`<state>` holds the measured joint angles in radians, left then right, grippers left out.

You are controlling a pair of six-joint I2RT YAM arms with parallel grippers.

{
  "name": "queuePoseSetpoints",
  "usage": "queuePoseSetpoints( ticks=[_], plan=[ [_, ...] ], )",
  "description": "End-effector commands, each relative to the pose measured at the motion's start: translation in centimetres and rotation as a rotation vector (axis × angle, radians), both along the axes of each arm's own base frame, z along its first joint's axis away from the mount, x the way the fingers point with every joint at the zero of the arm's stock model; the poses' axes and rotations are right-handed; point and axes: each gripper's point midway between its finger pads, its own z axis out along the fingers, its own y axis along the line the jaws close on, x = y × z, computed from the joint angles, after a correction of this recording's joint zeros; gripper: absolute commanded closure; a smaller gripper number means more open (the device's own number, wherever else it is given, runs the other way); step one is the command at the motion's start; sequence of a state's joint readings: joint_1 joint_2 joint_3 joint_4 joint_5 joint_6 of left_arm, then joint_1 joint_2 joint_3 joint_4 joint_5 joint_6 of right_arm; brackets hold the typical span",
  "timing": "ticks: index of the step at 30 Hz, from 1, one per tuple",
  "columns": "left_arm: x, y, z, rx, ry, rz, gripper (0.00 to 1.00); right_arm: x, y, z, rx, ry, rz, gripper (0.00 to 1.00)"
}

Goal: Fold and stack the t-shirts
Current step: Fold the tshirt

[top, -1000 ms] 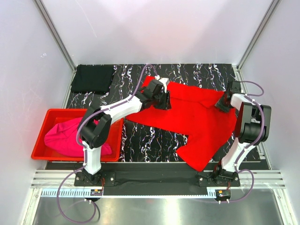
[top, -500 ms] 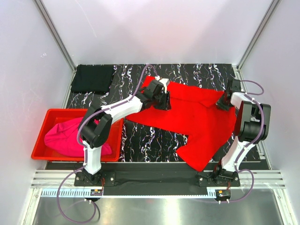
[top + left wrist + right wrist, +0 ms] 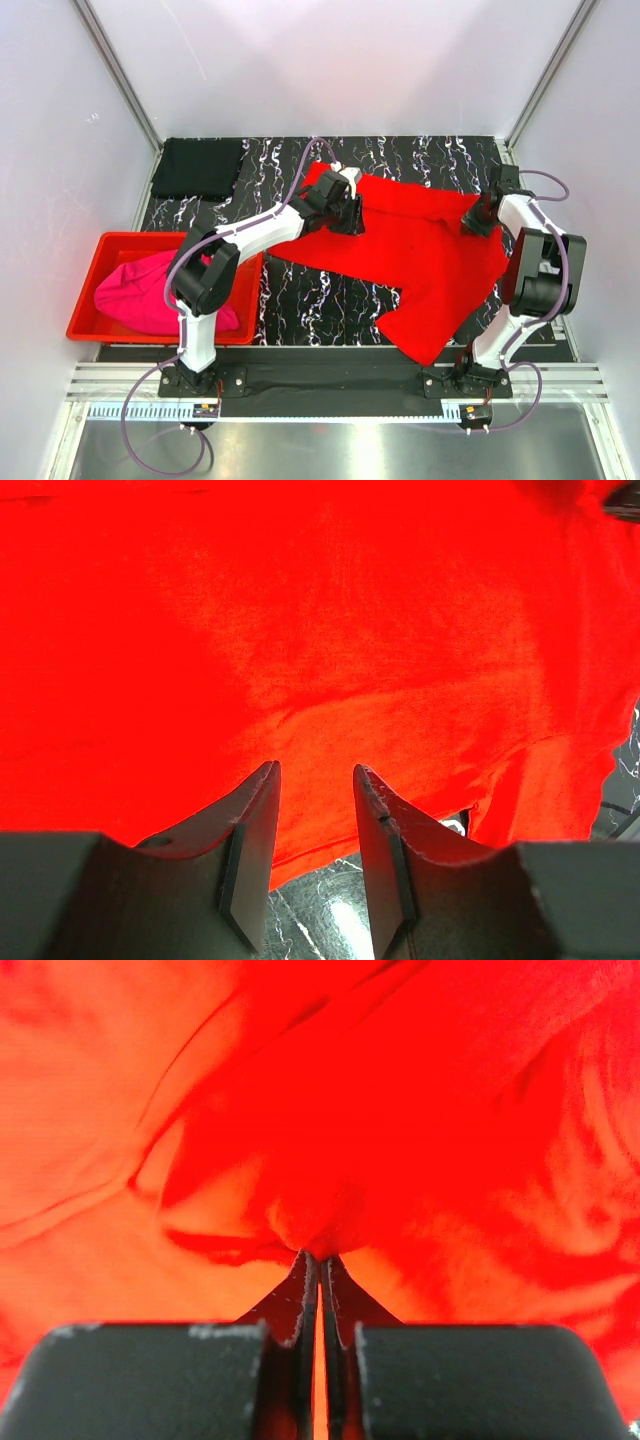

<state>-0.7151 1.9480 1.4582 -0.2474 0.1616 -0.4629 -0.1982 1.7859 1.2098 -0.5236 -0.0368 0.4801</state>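
A bright red t-shirt (image 3: 420, 260) lies spread over the black marbled table (image 3: 330, 295), one corner hanging toward the near edge. My left gripper (image 3: 347, 213) hovers above its left part. In the left wrist view that gripper (image 3: 315, 770) stands open, with the red cloth (image 3: 300, 630) past the fingertips and nothing clamped. My right gripper (image 3: 478, 218) is at the shirt's far right side. There it is shut (image 3: 320, 1256) on a pinched ridge of red cloth (image 3: 300, 1215). A folded black t-shirt (image 3: 200, 167) lies at the back left. A magenta t-shirt (image 3: 150, 295) is bunched in the bin.
A rigid red plastic bin (image 3: 130, 238) stands at the left front, beside the left arm's base. Grey walls and metal posts close in the table on three sides. Bare marbled surface shows between the bin and the red shirt.
My right gripper has closed on a fold of the red shirt, and its arm has shifted slightly toward the back right. The left arm has not moved.
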Motion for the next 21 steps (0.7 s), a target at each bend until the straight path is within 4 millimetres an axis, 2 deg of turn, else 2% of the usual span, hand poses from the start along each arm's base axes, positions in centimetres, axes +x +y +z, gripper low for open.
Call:
queuePoseSetpoints(
  ticks=[1, 15, 19, 21],
  plan=[
    [1.0, -1.1, 3.2, -0.062, -0.065, -0.018, 0.60, -0.2, 1.8, 3.7, 0.077, -0.047, 0.011, 0.97],
    [0.6, -0.9, 3.7, -0.058, -0.062, -0.025, 0.60, -2.5, 6.9, 2.3, 0.182, 0.044, 0.081, 0.96],
    [0.0, -0.7, 3.4, -0.080, -0.009, -0.035, 0.60, -3.2, 8.2, 2.1, 0.240, 0.082, 0.106, 0.92],
    [-0.1, -0.4, 3.3, -0.085, 0.007, -0.034, 0.59, -3.5, 8.9, 2.3, 0.275, 0.083, 0.134, 0.85]
  ],
)
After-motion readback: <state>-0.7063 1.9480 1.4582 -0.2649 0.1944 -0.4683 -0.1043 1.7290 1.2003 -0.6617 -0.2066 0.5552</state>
